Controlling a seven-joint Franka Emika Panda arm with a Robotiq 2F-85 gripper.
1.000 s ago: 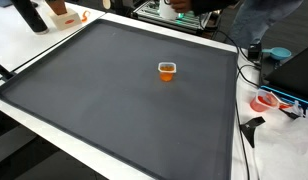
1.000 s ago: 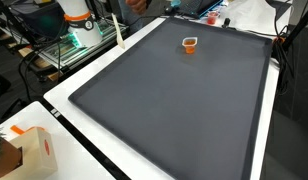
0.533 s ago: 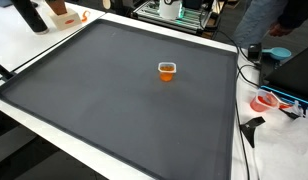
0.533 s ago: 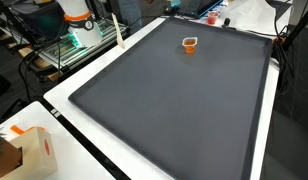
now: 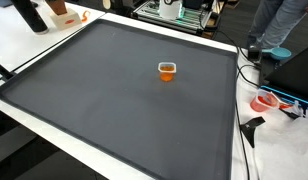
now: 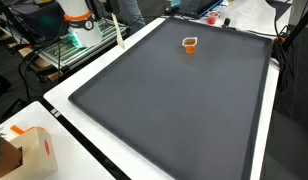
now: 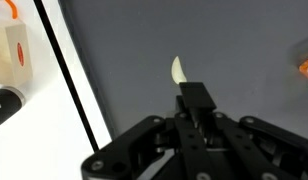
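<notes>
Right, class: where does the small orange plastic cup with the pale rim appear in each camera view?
Exterior view: the small orange plastic cup stands just right of centre, upper half, on the dark grey mat.
Exterior view: the cup is near the top, right of centre.
Wrist view: only an orange blur cut by the right edge, probably the cup.
Shared landmark: the white table bordering the mat.
</notes>
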